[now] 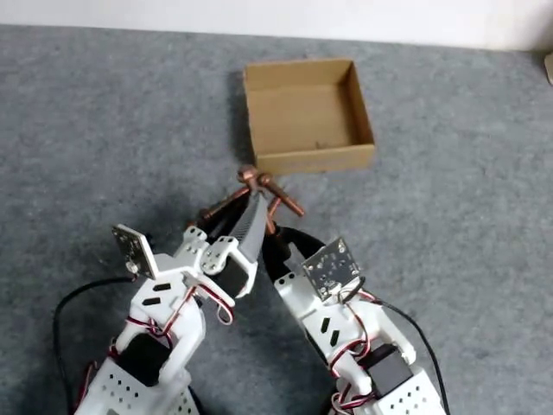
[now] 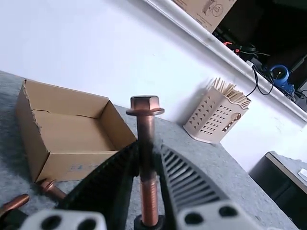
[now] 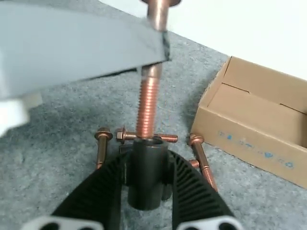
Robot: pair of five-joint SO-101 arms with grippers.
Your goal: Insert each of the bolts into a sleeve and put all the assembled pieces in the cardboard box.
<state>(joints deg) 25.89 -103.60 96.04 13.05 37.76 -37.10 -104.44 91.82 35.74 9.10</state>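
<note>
Several bolts (image 3: 202, 159) loose on grey carpeted table (image 1: 449, 216), white wall (image 2: 72, 43) behind

a copper flanged bolt (image 2: 145, 120) stands upright, head up, clamped in the left pincer (image 2: 149, 148), its threaded tip at the mouth of a black sleeve (image 3: 145, 177) gripped by the right pincer (image 3: 146, 160). more bolts (image 3: 202, 158) lie near the open cardboard box (image 1: 315, 160).

Grey felt table cover (image 1: 78, 121), across the frame. White wall (image 2: 72, 43), upper left. White ledge (image 2: 192, 29), diagonal, upper right. Beige perforated holder (image 2: 211, 120) of wooden sticks (image 2: 230, 91), centre right. Dark cabinet (image 2: 283, 172), lower right.
</note>
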